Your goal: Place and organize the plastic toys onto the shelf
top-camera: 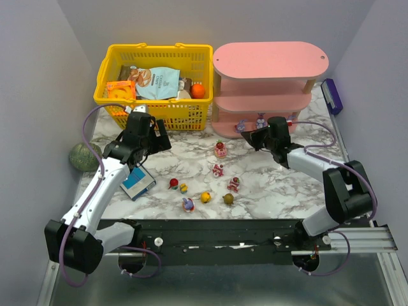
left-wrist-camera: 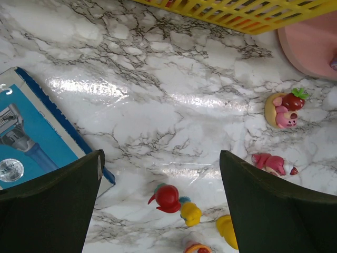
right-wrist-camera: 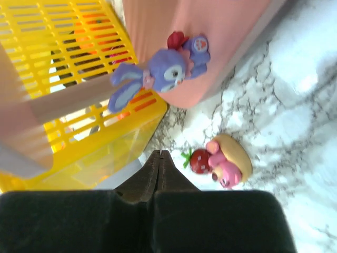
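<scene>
The pink shelf (top-camera: pixel 271 58) stands at the back right. Three purple bunny toys (top-camera: pixel 241 125) stand on its bottom board; the right wrist view shows one bunny (right-wrist-camera: pixel 163 71) there. Several plastic toys lie loose on the marble: a pink strawberry one (top-camera: pixel 220 150), a red one (top-camera: pixel 173 183), an olive one (top-camera: pixel 228 199). My left gripper (top-camera: pixel 159 139) hangs open near the basket, with nothing between its fingers; under it lie the red toy (left-wrist-camera: pixel 167 198) and a yellow toy (left-wrist-camera: pixel 190 213). My right gripper (right-wrist-camera: pixel 159 154) is shut and empty, just in front of the shelf, beside the strawberry toy (right-wrist-camera: pixel 221 161).
A yellow basket (top-camera: pixel 156 76) of snack packets stands at the back left, close to the shelf. A blue razor box (top-camera: pixel 137 182) lies under my left arm. A green speckled ball (top-camera: pixel 84 156) rests at the left wall, and a purple object (top-camera: pixel 331 95) at the right wall.
</scene>
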### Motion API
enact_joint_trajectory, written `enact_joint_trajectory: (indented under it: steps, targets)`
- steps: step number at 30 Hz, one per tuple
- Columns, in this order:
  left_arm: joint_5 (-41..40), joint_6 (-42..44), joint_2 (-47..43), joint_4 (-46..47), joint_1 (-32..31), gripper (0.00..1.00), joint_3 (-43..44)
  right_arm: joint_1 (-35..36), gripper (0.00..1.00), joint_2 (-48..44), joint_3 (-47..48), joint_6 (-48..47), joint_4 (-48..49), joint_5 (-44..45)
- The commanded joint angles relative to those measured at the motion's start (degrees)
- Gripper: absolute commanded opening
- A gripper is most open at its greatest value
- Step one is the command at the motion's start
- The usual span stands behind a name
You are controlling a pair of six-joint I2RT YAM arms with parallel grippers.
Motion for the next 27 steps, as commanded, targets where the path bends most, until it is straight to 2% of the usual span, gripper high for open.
enact_joint_trajectory:
  steps: [1, 3, 7, 10, 14, 17, 23, 27]
  targets:
    - [7.11, -0.35, -4.24, -2.92, -0.02, 0.99, 0.01, 0.25, 0.15, -7.45, -0.94, -5.0, -10.28, 1.73]
    - [12.19, -0.96, -5.39, -5.29, -0.1, 0.99, -0.86, 0.24, 0.25, -11.04, 0.55, -8.85, -18.95, 2.35]
    - [18.62, -1.41, -10.3, -10.56, -0.98, 0.99, -3.67, 0.25, 0.57, -18.24, 0.04, -14.31, -29.02, 6.21]
    - [21.53, -1.93, -14.69, -16.44, -3.35, 0.99, -5.87, 0.24, 0.67, -24.57, -1.1, -19.94, -33.85, 7.97]
    - [24.44, -5.0, -21.82, -23.47, -7.83, 0.99, -9.56, 0.25, 0.7, -29.68, -1.28, -25.3, -39.92, 9.29]
    - [28.47, -7.03, -26.39, -24.63, -9.42, 0.97, -11.49, 0.25, 0.71, -32.32, -1.89, -27.33, -42.74, 8.59]
    - [31.56, -12.82, -27.55, -18.6, -10.82, 0.88, -16.41, 0.25, 0.7, -34.44, -2.51, -29.09, -43.53, 6.83]
    - [32.35, -18.8, -24.13, -14.62, -11.88, 0.82, -17.74, 0.16, 0.7, -33.39, -1.2, -30.4, -44.93, 5.52]
